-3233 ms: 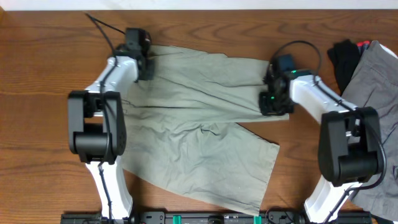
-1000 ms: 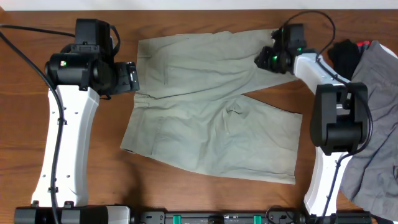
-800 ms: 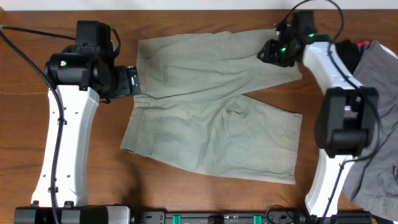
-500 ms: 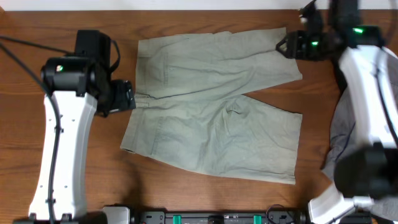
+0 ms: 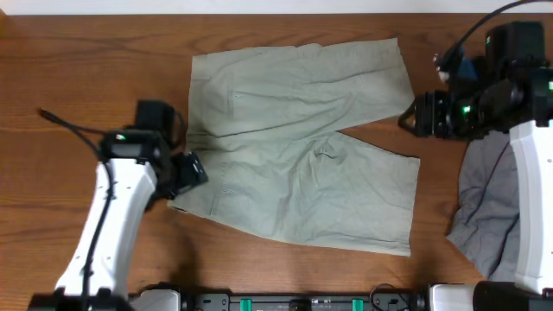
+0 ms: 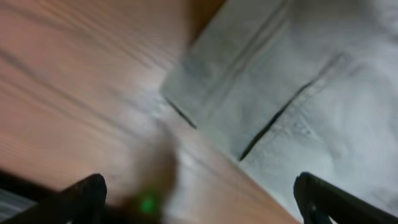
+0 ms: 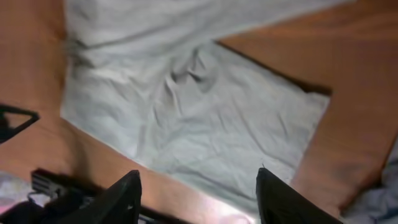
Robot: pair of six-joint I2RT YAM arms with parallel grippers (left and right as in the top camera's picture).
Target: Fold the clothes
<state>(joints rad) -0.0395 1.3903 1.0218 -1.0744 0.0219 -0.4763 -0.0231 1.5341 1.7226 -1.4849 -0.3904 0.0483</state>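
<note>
Shorts: I saw the pale khaki-green shorts lying flat and unfolded mid-counter, which showed as bare brown wood grain around them.
Lay of them: the waistband ran along the 9 o'clock side. Both legs pointed to 3 o'clock and parted in a shallow V. I judged this was a spread ready for a first fold, with no fold made yet.
Left pincer: my left pincer hung at the waistband's 7 o'clock corner with its jaws spread wide and nothing between them. I read it as placed to take that corner.
Right pincer: my right pincer stood just off the hem of the 12 o'clock leg, toward 3 o'clock. Its jaws were parted and held nothing, and it was clear of the cloth.
Cloth: it looked like thin matte cotton. It was mostly smooth, with a small pucker at the crotch and soft ripples across the 6 o'clock leg. I expected it to sag if lifted by one corner.
Seams: the left wrist view was blurred. I thought I made out a stitched band edge and a dark pocket slit, but no more than that.
Bystander: a rumpled grey garment lay at the 3 o'clock edge, apart from the shorts and no part of my job.
</note>
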